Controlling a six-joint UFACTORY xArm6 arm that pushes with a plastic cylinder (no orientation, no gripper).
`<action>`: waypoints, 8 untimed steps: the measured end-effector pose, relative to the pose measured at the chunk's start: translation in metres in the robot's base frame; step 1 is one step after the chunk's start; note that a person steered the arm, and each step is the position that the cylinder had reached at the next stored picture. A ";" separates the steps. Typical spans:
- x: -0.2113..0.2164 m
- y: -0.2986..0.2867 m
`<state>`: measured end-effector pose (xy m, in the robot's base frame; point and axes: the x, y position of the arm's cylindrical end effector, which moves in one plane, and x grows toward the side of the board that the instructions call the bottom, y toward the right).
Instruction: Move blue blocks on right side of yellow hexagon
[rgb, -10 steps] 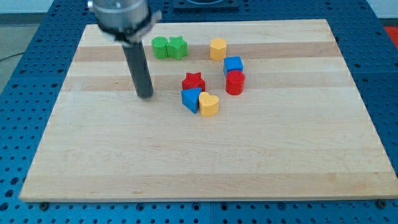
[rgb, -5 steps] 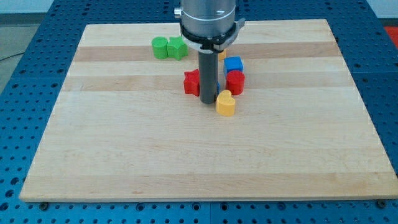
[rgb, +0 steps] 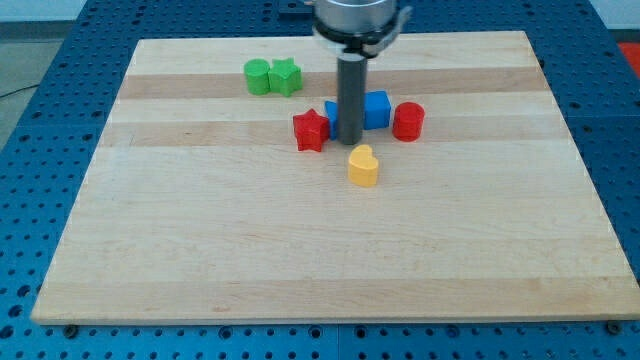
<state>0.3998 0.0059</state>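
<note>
My tip (rgb: 350, 138) rests on the board between the red star (rgb: 311, 130) and the red cylinder (rgb: 408, 121), just above the yellow heart (rgb: 363, 166). A blue block (rgb: 331, 111) shows at the rod's left edge, partly hidden, its shape unclear. The blue cube (rgb: 377, 108) sits right against the rod's right side. The yellow hexagon does not show; the rod and the arm's head cover the spot where it stood.
A green cylinder (rgb: 258, 76) and a green star (rgb: 286, 76) stand together at the view's top left. The wooden board (rgb: 150, 240) lies on a blue perforated table.
My tip moved from the left into the cluster, then up and right. The blue block went up-right past the red star. The red cylinder shifted right. The yellow heart was pushed right.
</note>
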 end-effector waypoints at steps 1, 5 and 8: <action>0.002 -0.012; -0.024 -0.033; -0.024 0.023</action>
<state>0.3755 0.0293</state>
